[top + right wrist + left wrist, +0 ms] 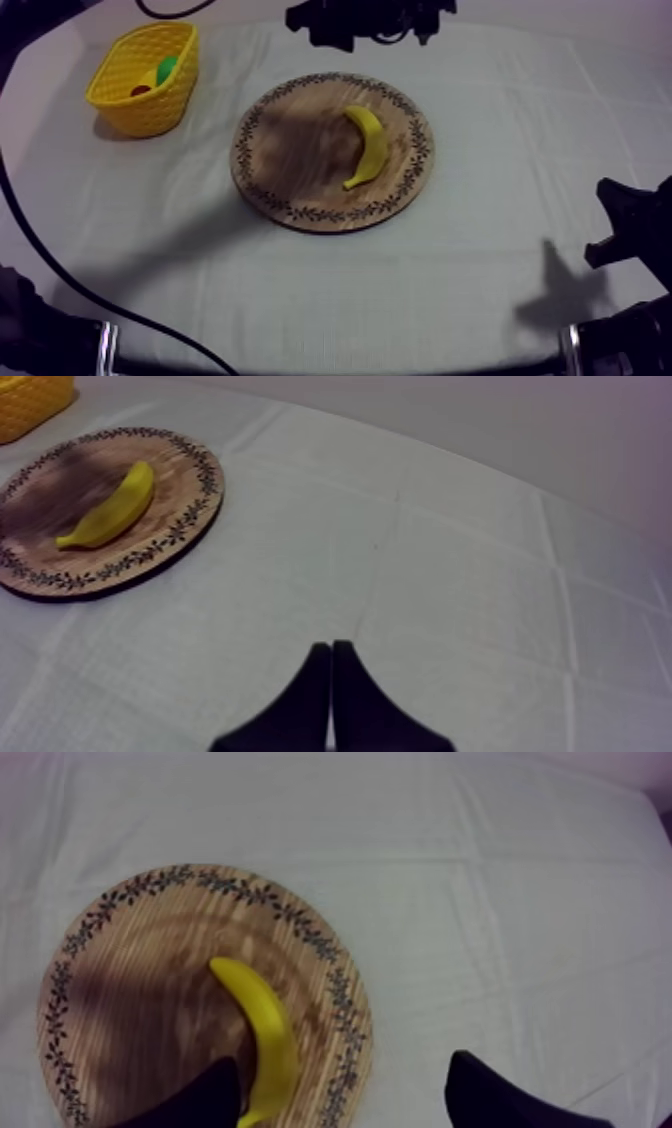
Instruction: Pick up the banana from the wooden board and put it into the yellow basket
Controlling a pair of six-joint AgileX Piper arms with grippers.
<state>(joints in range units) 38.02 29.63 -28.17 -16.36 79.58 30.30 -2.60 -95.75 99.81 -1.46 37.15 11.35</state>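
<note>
Fingers of the right gripper (332, 661) were seen pressed together in a narrow wedge with nothing held, over bare cloth (480, 576). In the top view that gripper was parked low at its own side, well apart from the board (290, 160).

Farther in, the board lay near the middle of the table. The banana (366, 145) was found lying flat on it, a little toward the right arm's side of the centre. No lift had been made.

The left gripper (342, 1072) was held over the board's rim, its fingers (210, 1097) spread wide and holding nothing. The banana's end lay well below the fingers, toward one of them and well off-centre. It was not touched. The other finger stood out over the cloth.

Farthest off, at the left arm's far corner, the basket (140, 105) stood well apart from the board. A green fruit (166, 68) and a small red fruit (141, 90) were seen inside it, but no banana.

The task was judged to be at the approach stage, with nothing of it completed. The grasp had not yet been made. The lift, the carry across to the basket and the release were all left to be done.
</note>
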